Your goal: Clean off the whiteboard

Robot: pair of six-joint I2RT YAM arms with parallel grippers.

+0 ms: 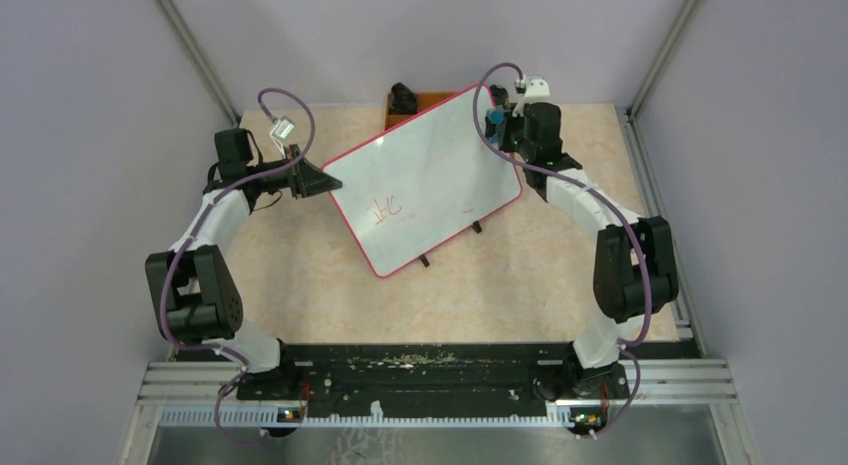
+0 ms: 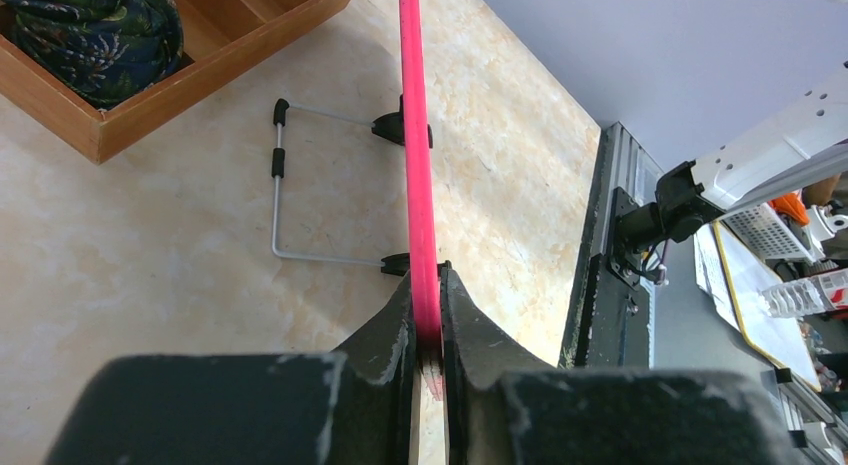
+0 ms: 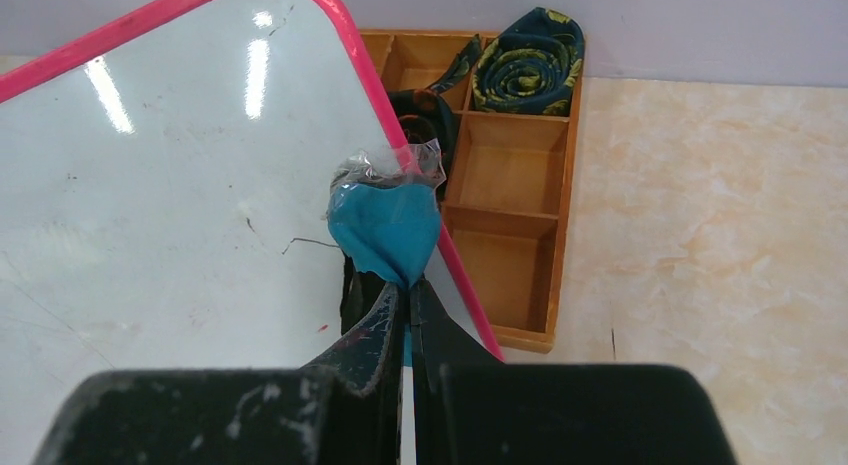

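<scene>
The table (image 1: 560,275) is a pale beige, marble-patterned surface. A brown wooden tray (image 3: 522,337) of open compartments sits at its far edge, partly hidden behind the whiteboard (image 1: 430,175). The whiteboard slants across the middle, its small black feet (image 1: 476,226) toward the tabletop; whether they touch is unclear.

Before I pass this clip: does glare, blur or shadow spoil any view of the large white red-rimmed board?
Right wrist: two bright light streaks glare on the large white red-rimmed whiteboard near its top, but the blue soft pad in the right gripper is sharp. Left wrist: the left gripper clamping the rim looks soft up close. Top external: even light, red handwritten characters legible.
</scene>
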